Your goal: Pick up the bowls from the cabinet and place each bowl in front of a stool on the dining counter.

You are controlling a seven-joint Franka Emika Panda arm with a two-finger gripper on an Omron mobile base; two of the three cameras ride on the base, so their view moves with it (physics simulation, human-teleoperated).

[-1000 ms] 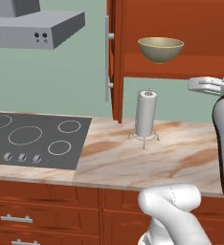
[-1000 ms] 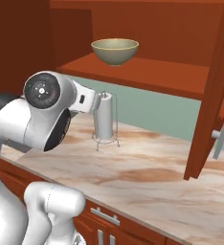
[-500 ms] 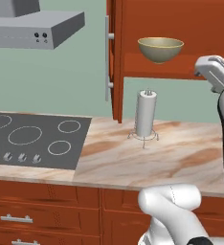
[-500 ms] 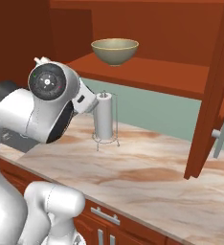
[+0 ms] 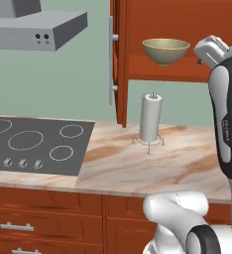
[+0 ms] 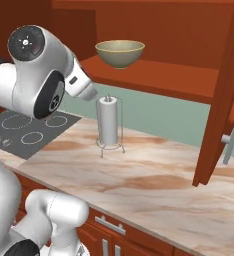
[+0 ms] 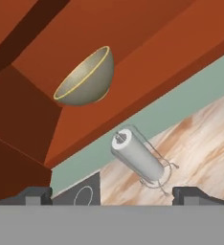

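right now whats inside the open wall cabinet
One olive-tan bowl with a pale yellow rim sits upright on the cabinet shelf. The open door and the frame cover the far ends of the shelf, so a second bowl cannot be confirmed.

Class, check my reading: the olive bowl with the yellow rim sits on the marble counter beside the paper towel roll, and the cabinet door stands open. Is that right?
Not quite. The olive bowl sits on the shelf of the cabinet, above the paper towel roll, not on the marble counter. The left base view shows this clearly. The cabinet door is indeed open.
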